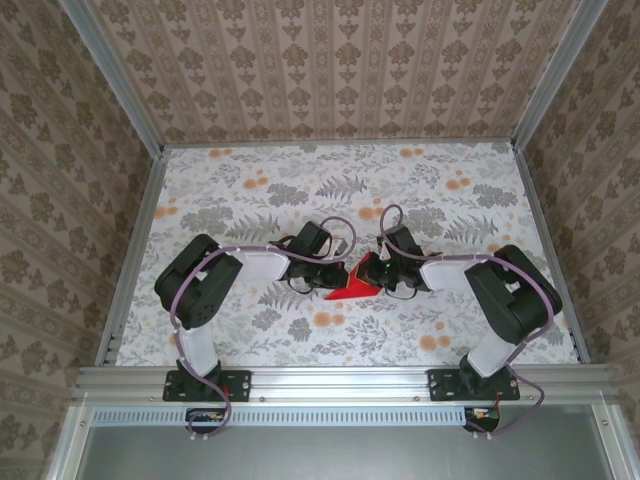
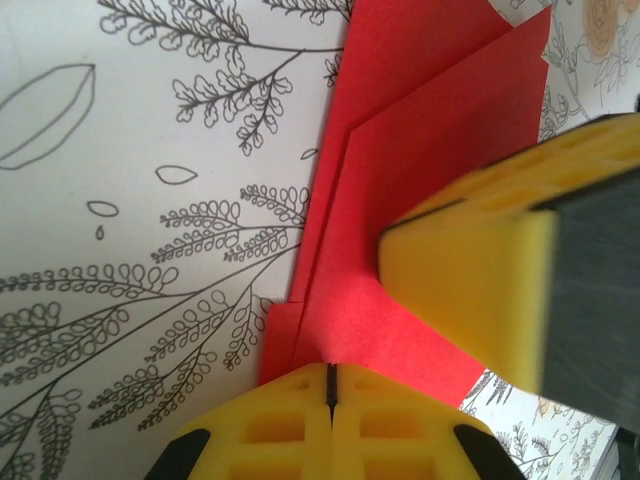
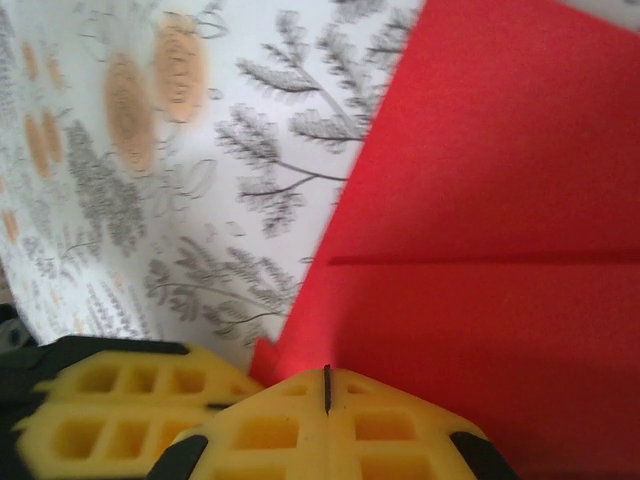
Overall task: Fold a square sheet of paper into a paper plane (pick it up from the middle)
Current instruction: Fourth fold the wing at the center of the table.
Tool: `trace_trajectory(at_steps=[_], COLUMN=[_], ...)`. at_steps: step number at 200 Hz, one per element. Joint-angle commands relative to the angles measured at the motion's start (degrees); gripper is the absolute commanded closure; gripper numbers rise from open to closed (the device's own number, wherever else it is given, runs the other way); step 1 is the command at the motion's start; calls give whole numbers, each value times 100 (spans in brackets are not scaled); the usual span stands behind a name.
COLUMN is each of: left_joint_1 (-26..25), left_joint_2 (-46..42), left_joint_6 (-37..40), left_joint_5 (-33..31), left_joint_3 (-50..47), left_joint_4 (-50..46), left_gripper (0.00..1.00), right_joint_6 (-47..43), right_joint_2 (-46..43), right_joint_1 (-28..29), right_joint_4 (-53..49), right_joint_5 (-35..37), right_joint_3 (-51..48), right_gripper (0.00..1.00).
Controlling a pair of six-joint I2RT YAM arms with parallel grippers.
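Note:
The square sheet of paper (image 1: 352,288) is bright red and folded into a pointed, layered shape, lying mid-table between both arms. In the left wrist view its overlapping flaps (image 2: 430,150) run away from my left gripper (image 2: 330,368), which is shut with its yellow tips against the paper's near edge. The right gripper's yellow fingers (image 2: 480,270) rest on the sheet just beside it. My right gripper (image 3: 327,372) is also shut, tips touching the red paper (image 3: 500,200), whose crease line runs across. I cannot tell if either tip pinches a layer. From above, left gripper (image 1: 343,272) and right gripper (image 1: 379,272) nearly meet.
The floral-patterned table (image 1: 300,190) stretches around the paper, bounded by aluminium rails and patterned walls at the left, right and back. The left gripper's fingers (image 3: 110,420) sit close beside the right gripper. Both arm bases stand at the near edge.

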Motion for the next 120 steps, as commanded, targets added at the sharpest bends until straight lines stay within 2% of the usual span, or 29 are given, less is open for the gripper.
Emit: trace_trajectory(at_steps=[1,31,53,92,120], left_joint_1=[-42,-40,-40,-165,-441], left_joint_2=[61,-106,-395,-1149,-1573], left_joint_6=[420,494,280,-933,-1724], left_joint_5=[-343,-384,-433,-775,-1279], left_joint_3=[-116,-7,46,-284,-551], left_joint_4=[-910,-992,-956,-447,-223], left_gripper=[100,100,99,82,77], right_joint_6=[191,318,603,1249,1502], right_joint_2=[144,145,52,-40,9], right_joint_1=[35,57,142,371,435], right_joint_4=[334,328,368,549,665], right_joint_5=[81,324,633,1168,1320], right_joint_3=[-62,-323,-557,-866,-961], right_gripper=[96,97,97,97,97])
